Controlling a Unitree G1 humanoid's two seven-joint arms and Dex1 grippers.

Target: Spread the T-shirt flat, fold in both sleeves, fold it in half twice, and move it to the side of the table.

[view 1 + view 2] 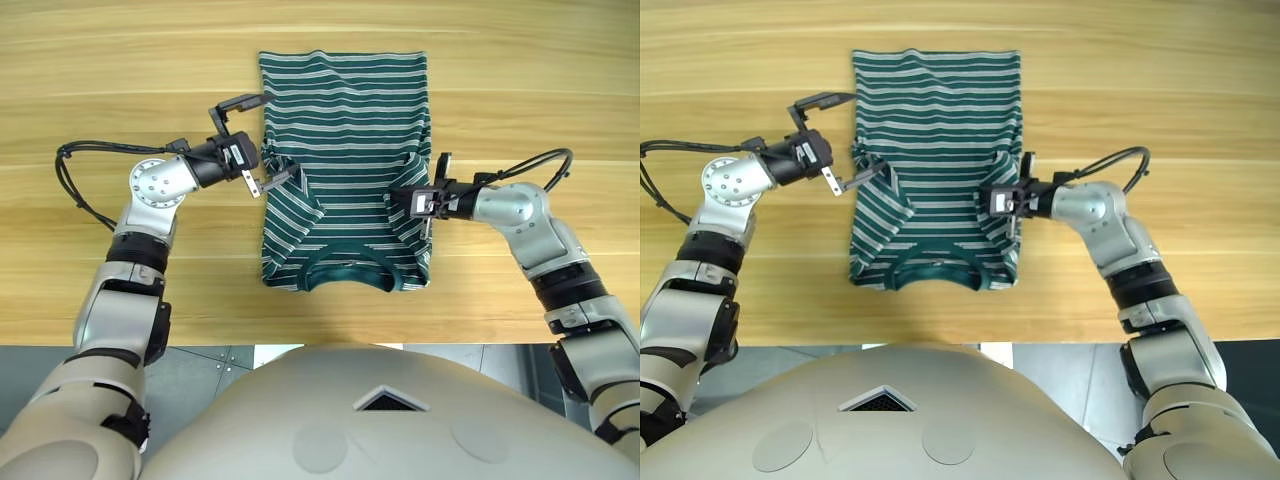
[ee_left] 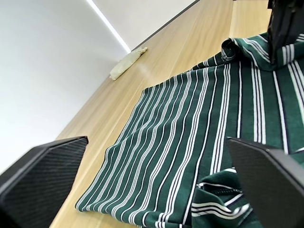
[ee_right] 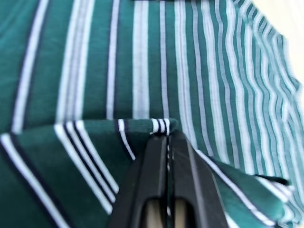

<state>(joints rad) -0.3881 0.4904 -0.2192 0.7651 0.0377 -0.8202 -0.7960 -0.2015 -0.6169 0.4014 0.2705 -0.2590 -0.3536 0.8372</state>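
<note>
1. Because the collar (image 1: 348,276) lies at the robot's side of the table (image 1: 100,60) and the hem at the far end, the T-shirt (image 1: 345,120) sits lengthwise mid-table, within reach of both arms.
2. The right gripper (image 1: 398,198) is clamped on the right sleeve (image 3: 71,137), its fingers pressed together over the cuff edge. It holds the sleeve inward over the shirt's body, probably so that the fold lands flat.
3. The left gripper (image 1: 268,140) sits at the shirt's left edge with its fingers wide apart, holding nothing. The left sleeve (image 1: 300,200) lies turned inward just beside it, so that side's fold looks done.
4. The shirt is dark green with thin white stripes. With both sleeves in, it forms a narrow rectangle, bunched around the sleeves and smooth toward the hem. The halving folds are not yet begun.
5. Farther along the table, well apart from the shirt, lies a small pale rag (image 2: 127,61).
</note>
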